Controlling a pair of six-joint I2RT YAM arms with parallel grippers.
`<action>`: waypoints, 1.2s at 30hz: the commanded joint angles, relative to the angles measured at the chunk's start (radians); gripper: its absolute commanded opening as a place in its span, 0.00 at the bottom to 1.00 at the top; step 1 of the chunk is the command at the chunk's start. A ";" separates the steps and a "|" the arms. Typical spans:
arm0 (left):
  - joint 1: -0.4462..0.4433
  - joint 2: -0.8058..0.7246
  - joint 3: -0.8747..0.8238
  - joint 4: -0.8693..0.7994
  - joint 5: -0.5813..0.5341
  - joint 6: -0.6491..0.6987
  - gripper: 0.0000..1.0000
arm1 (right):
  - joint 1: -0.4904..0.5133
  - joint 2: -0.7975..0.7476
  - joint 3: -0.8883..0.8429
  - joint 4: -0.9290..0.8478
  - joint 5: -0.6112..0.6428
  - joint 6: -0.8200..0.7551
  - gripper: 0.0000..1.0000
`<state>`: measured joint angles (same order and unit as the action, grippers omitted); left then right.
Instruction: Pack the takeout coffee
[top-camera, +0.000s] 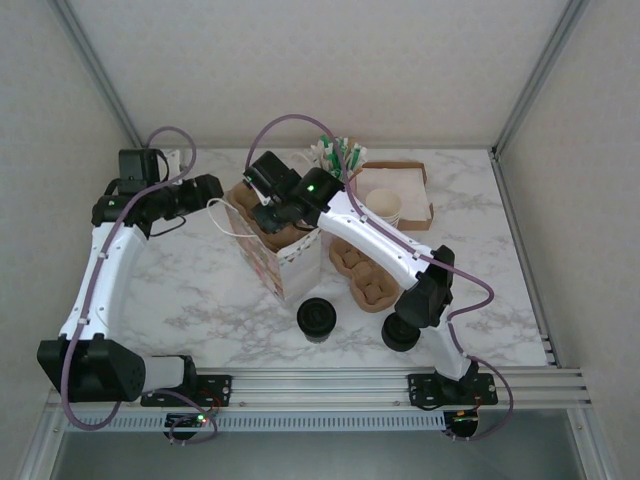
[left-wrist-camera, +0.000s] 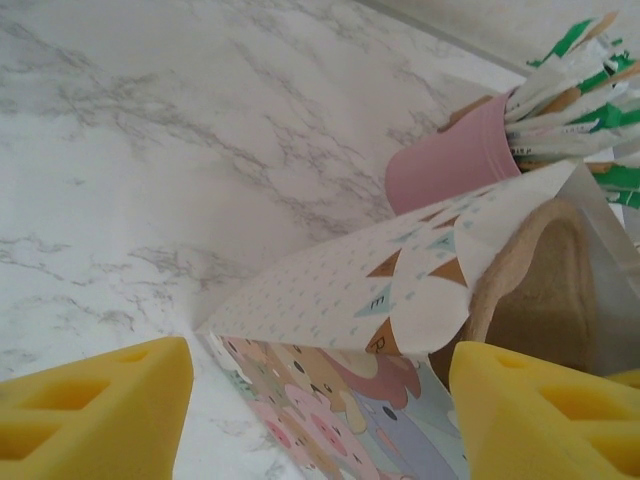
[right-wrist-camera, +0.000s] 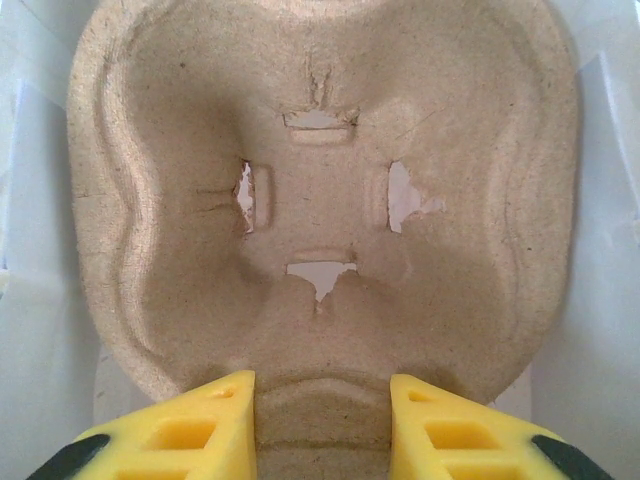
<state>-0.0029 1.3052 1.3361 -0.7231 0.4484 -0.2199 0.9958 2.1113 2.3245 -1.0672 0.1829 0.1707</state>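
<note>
**Packing station: current holdings**

- The takeout coffee (top-camera: 318, 320), a small paper cup under a round black plastic lid, stands on the white marbled table (top-camera: 200, 290), just in front of the patterned white paper bag (top-camera: 285, 262) and outside it.
- The left gripper (left-wrist-camera: 320, 350) has its jaws wide apart. The bag's top edge lies beyond them and nothing is held.
- The right gripper (right-wrist-camera: 322, 385) has its jaws narrowed onto the near rim of the brown moulded-pulp cup carrier (right-wrist-camera: 320, 200), which sits inside the bag.
- The pink cup of wrapped stirrers (left-wrist-camera: 450, 165) stands behind the bag.

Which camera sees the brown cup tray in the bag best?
Right wrist: the brown cup tray faces it close up. Left wrist catches one curved edge inside the bag. Top external has the tray partly under the right arm.
</note>
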 joint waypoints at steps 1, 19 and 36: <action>0.007 0.019 0.030 -0.053 0.055 0.024 0.66 | 0.010 -0.017 0.021 -0.009 0.011 0.009 0.33; 0.006 0.087 0.101 -0.131 0.088 0.002 0.65 | 0.009 -0.014 0.026 -0.014 0.007 0.006 0.32; 0.007 0.117 0.107 -0.086 0.028 -0.058 0.66 | 0.013 -0.019 0.013 -0.018 -0.006 0.010 0.32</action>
<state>-0.0029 1.4101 1.4197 -0.8192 0.5072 -0.2512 0.9958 2.1113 2.3245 -1.0668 0.1822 0.1715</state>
